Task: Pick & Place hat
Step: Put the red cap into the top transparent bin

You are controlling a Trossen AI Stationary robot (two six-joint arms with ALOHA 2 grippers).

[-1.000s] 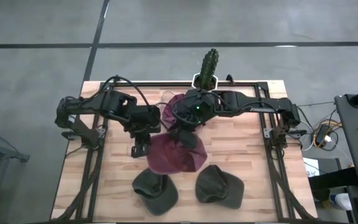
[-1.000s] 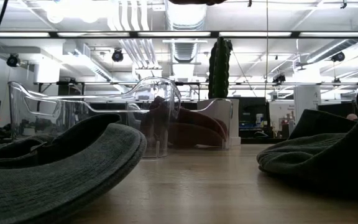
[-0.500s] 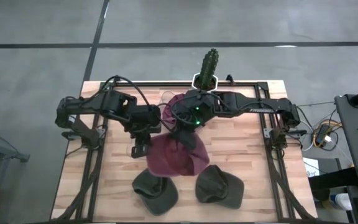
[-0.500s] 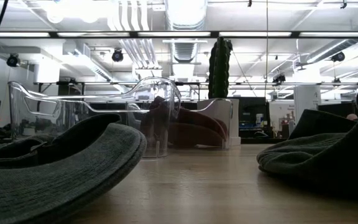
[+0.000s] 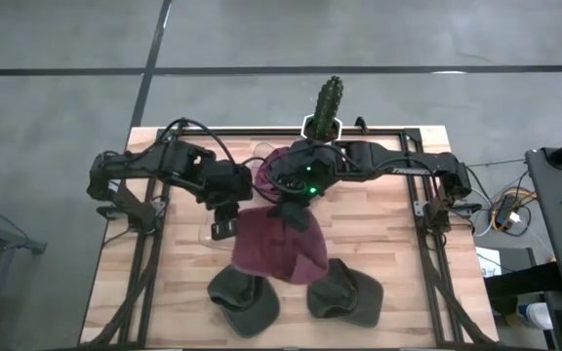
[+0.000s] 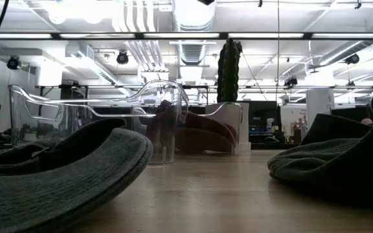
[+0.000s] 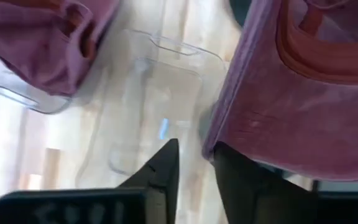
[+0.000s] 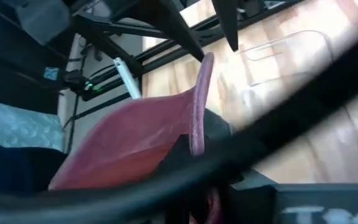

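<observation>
A maroon hat (image 5: 276, 246) hangs over the table's middle with my right gripper (image 5: 292, 214) shut on it. Its near edge shows above the far edges of two dark green hats (image 5: 245, 297) (image 5: 345, 292) that lie on the wood. My left gripper (image 7: 194, 165) is open just left of the maroon hat. The hat's edge (image 7: 215, 144) stands right beside one finger (image 7: 235, 177). A second maroon hat (image 5: 269, 168) lies in a clear bin (image 6: 96, 123) at the far side. My right gripper pinches the maroon hat's far edge (image 8: 197, 118) between its fingers from above. A cable crosses the wrist view and hides the fingertips. The stiff edge rises edge-on out of the hold. The hat spreads toward the near edge, and none of it shows on the table in the low view. My left gripper: I cannot tell whether the finger by the hat's edge touches it.
A potted cactus (image 5: 327, 102) stands at the table's far edge behind the bin. A black frame (image 5: 427, 219) runs around the wooden top. Bare wood lies at the near left and the right of the green hats.
The maroon hat has spread a little toward the near edge and now overlaps the far edges of the two green hats in the high view. Both arms have stayed nearly where they were.
</observation>
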